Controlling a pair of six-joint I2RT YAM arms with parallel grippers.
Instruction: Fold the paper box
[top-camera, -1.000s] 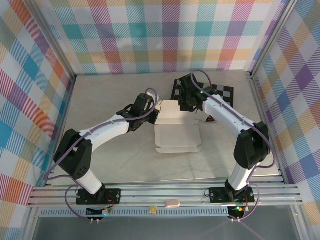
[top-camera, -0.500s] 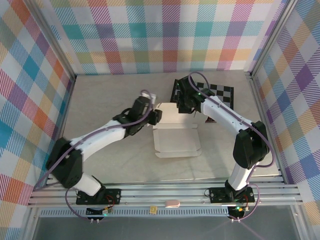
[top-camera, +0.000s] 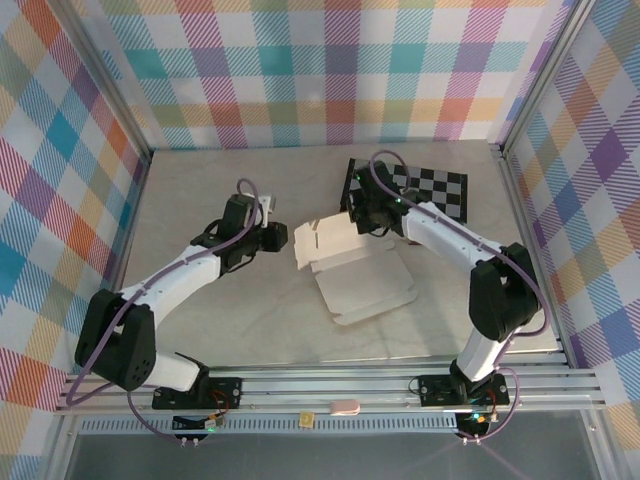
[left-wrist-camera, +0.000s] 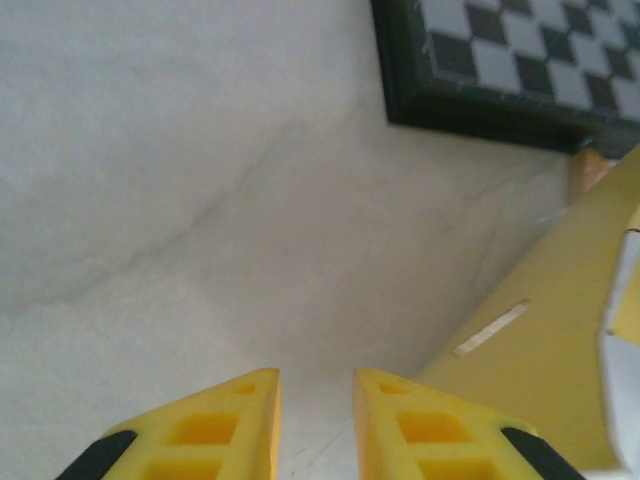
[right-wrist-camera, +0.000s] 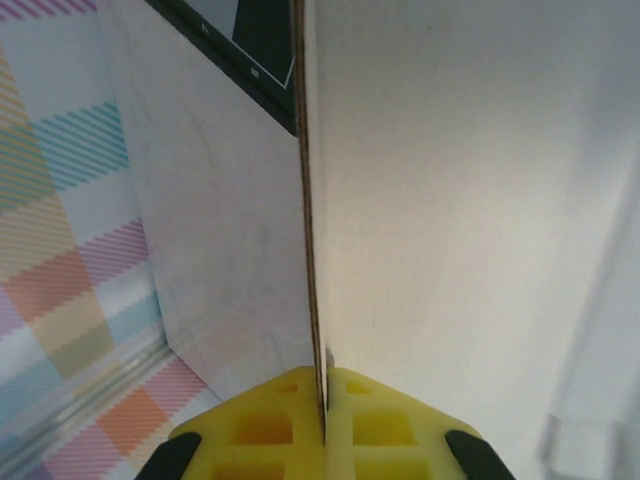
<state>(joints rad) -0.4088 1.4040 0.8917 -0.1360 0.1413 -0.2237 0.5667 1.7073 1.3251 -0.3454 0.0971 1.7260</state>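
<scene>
Left gripper (top-camera: 274, 237) now drawn back leftward off the paper box (top-camera: 368, 282), fingers narrowly apart and empty, right gripper (right-wrist-camera: 323, 382) pinching the box's raised back panel, box swung askew on the table (top-camera: 200, 310) beside the checkered board (top-camera: 440, 188)

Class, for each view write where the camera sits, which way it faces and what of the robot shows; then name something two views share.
Top external: above and behind the bases, looking down on the table; both arms show.
Left wrist: on the left arm, facing the table past its yellow fingers.
Right wrist: on the right arm, looking along the paper box clamped between its fingers.
Shared: top and left wrist both show the checkered board.
</scene>
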